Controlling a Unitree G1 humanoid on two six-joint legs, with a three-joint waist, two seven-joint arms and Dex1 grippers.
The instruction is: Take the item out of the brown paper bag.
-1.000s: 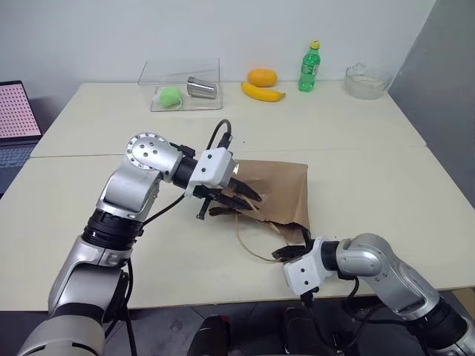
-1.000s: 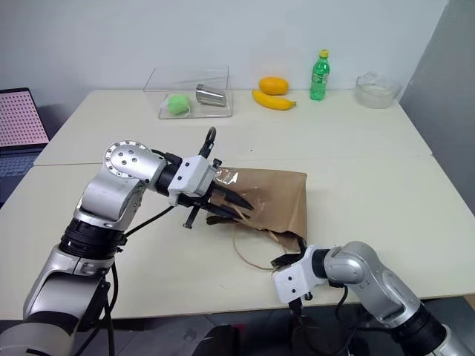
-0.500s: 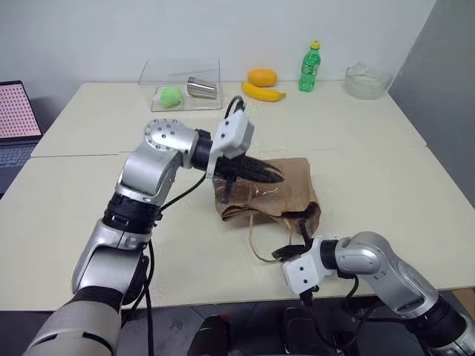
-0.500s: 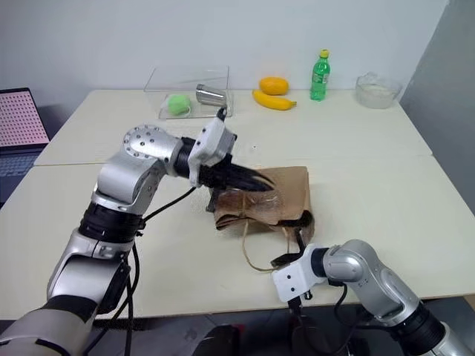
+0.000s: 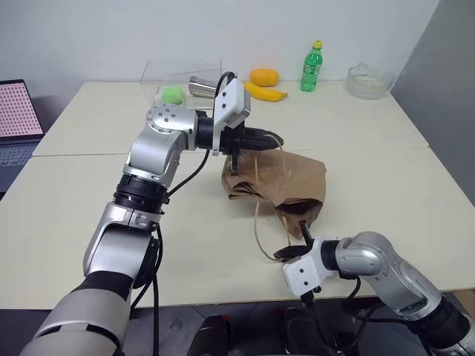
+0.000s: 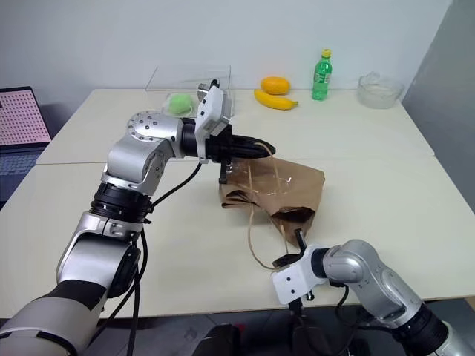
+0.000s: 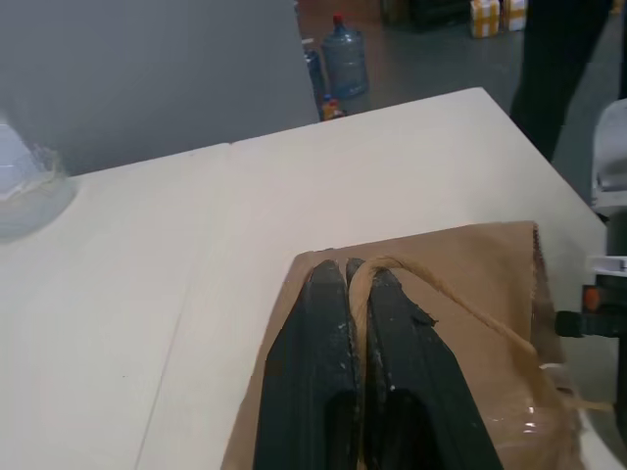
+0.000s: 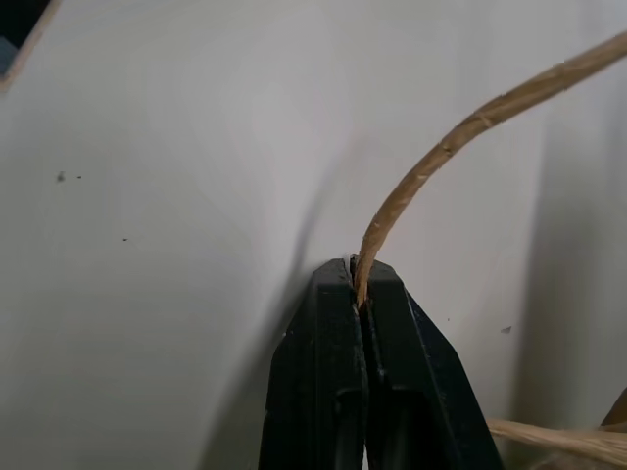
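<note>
Pincers (image 7: 355, 269) (image 8: 359, 266) each clamped on bag (image 5: 293, 178) handles (image 7: 460, 299) (image 8: 441, 152); contents hidden.

No text, brand, number or sign could be read on anything; the label of the green bottle (image 5: 311, 67) at the desk's far edge was too small to make out.
</note>
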